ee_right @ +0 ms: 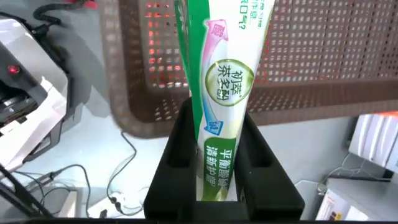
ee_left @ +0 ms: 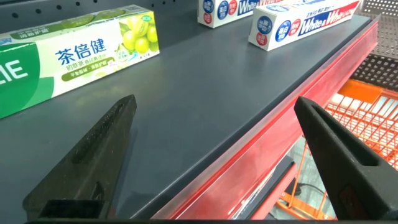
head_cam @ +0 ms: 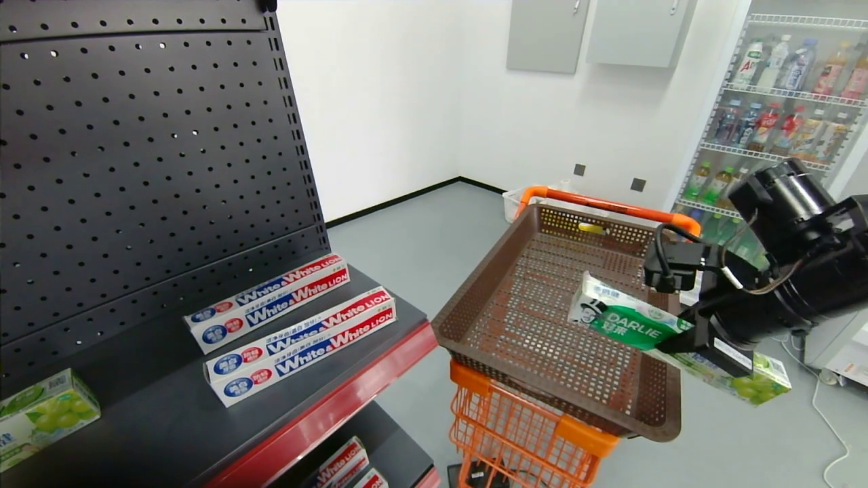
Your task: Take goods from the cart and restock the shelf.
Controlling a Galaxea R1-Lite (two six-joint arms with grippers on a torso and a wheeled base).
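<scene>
The shelf (head_cam: 169, 407) stands at the left. A green box (head_cam: 44, 413) lies flat at its far left end, printed face up. The left gripper (ee_left: 214, 102) hangs low over the shelf top just beside that box, fingers spread wide and holding nothing. In my judgement it is parked there, near the bare stretch between the green box and the white ones.

Further right, two white boxes (head_cam: 268, 301) lie flat, parallel and close together, printed faces up so the labels can be read from the aisle. On the lower shelf (head_cam: 400, 454), the ends of at least two more white boxes show.

The cart (head_cam: 522, 434) stands just beside the shelf's red front edge, probably so goods need only a short carry. A brown basket (head_cam: 475, 318) sits on top of it.

At the right, the right gripper (head_cam: 702, 349) pinches a second green box (head_cam: 637, 325) across its narrow width, toward one end. The box juts out tilted over the basket's right rim and appears lifted off the mesh floor. This grip probably leaves a long free end to set down on the shelf first.

Count:
- Green boxes: two, one on the shelf and one in the gripper.
- White boxes: two on top, at least two below.
</scene>
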